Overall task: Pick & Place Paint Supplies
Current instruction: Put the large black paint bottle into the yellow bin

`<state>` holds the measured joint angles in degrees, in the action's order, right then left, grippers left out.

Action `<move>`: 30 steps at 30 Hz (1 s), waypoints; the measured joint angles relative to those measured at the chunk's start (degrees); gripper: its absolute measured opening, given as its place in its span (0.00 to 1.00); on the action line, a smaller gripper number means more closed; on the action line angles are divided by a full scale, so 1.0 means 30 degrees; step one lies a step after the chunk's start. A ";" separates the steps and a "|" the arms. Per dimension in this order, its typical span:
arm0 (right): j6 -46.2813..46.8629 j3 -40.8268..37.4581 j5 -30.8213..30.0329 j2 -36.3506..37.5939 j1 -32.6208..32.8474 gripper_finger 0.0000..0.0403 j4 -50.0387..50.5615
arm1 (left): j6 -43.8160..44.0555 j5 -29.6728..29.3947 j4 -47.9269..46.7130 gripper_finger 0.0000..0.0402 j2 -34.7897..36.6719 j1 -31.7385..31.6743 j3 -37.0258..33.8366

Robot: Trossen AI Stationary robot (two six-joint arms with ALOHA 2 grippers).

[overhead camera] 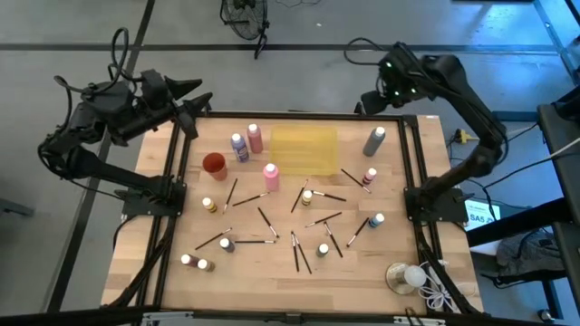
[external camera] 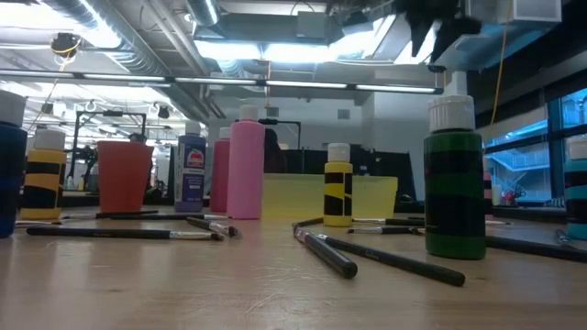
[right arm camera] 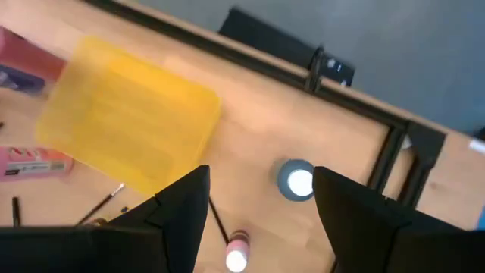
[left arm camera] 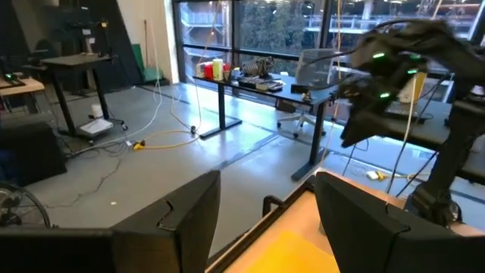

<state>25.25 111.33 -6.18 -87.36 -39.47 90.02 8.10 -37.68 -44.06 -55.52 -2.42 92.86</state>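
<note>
The right gripper point(right arm camera: 258, 220) hung with its jaws apart and empty above the grey bottle point(right arm camera: 296, 182), a light, rigid, slick thing best pinched across its body under the cap. The left gripper point(left arm camera: 265, 220), jaws apart too, waited beyond the table's far-left corner. Roughly fourteen bottles and a dozen thin, springy paintbrushes point(overhead camera: 299, 252) lay scattered around the yellow tray point(overhead camera: 304, 149).

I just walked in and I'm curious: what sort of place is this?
Probably a robotics lab or workshop in an open office-like hall. A wooden table framed by two dark arms holds paint bottles and brushes; beyond stand desks, loose floor cables and big windows.
</note>
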 joint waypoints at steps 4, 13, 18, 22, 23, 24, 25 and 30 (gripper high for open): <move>-0.0947 -0.0020 0.1205 -0.0873 -0.1316 0.59 -0.0009 | 0.0825 0.1238 -0.0427 0.53 -0.0188 0.0000 0.0000; -0.1645 -0.3572 0.1785 -0.0294 -0.3442 0.59 -0.0001 | 0.1582 0.1469 -0.2165 0.53 -0.0339 -0.0007 0.0000; -0.1652 -0.5403 0.1791 -0.0128 -0.3724 0.59 0.0004 | 0.1602 0.1461 -0.2205 0.53 -0.0339 -0.0007 0.0000; -0.1718 -0.6824 0.1801 -0.0128 -0.3702 0.59 -0.0525 | 0.1588 0.1384 -0.2204 0.53 -0.0430 -0.0007 0.0000; -0.1718 -0.7153 0.1801 -0.0128 -0.3700 0.59 -0.0670 | 0.1580 0.1369 -0.2206 0.53 -0.0444 0.0000 0.0000; -0.1718 -0.7451 0.1801 -0.0128 -0.3700 0.59 -0.0795 | 0.1578 0.1333 -0.2204 0.53 -0.0475 -0.0002 0.0000; -0.1718 -0.7752 0.1801 -0.0128 -0.3700 0.59 -0.0939 | 0.1573 0.1302 -0.2193 0.53 -0.0498 -0.0007 0.0000; -0.1839 -0.8857 0.1808 -0.0128 -0.3692 0.59 -0.2065 | 0.1553 0.1279 -0.2198 0.53 -0.0679 -0.0007 0.0000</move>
<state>19.73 84.76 -0.75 -87.74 -50.54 83.82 12.76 -33.85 -50.65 -57.55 -2.44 92.86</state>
